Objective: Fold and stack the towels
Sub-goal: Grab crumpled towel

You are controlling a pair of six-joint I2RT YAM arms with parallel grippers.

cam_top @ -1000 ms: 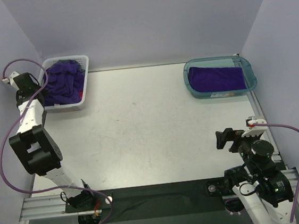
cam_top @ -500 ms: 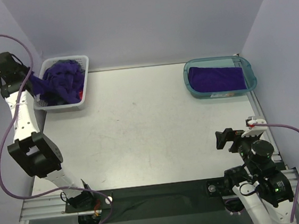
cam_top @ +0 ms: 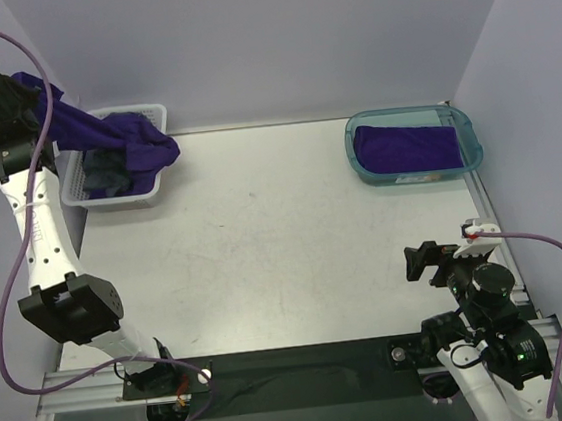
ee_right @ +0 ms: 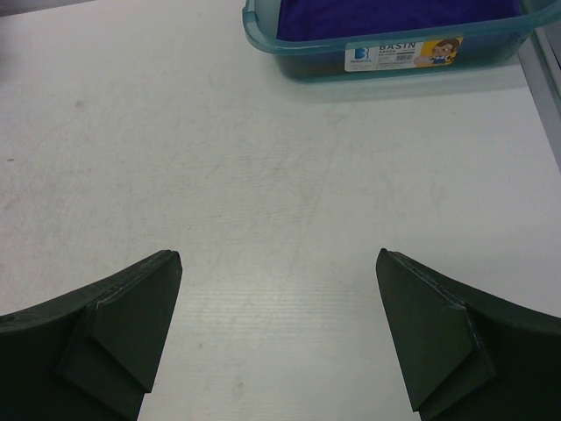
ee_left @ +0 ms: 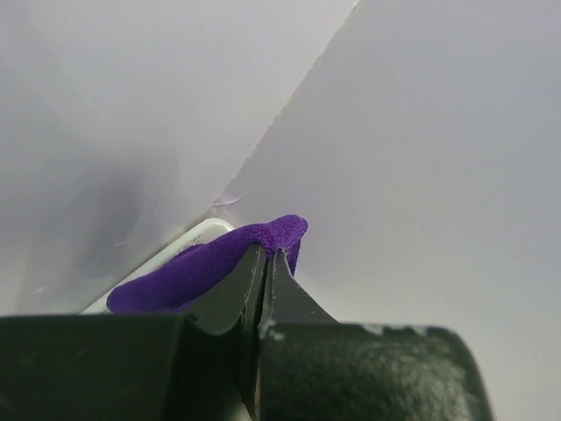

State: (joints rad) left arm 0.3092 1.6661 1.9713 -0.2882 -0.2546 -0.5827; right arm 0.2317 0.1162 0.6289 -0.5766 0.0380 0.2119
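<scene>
My left gripper [cam_top: 28, 96] is raised high at the far left, shut on a corner of a purple towel [cam_top: 112, 136]. The towel stretches down and to the right over the white basket [cam_top: 157, 111], its lower end hanging past the basket's right rim. In the left wrist view the fingertips [ee_left: 256, 263] pinch the towel's purple edge [ee_left: 210, 261]. More dark cloth [cam_top: 107, 176] lies in the basket. Another purple towel [cam_top: 405, 147] lies flat in the teal tray [cam_top: 353, 148]. My right gripper [cam_top: 422, 261] stands open over bare table at the near right, holding nothing.
The walls close in tightly at the left and back, next to the raised left arm. In the right wrist view the teal tray [ee_right: 316, 48] with its towel [ee_right: 394, 13] lies ahead of the open gripper [ee_right: 279, 256].
My left arm has lifted up and to the left out of the basket, pulling a purple towel up with it. The right arm has not moved.
</scene>
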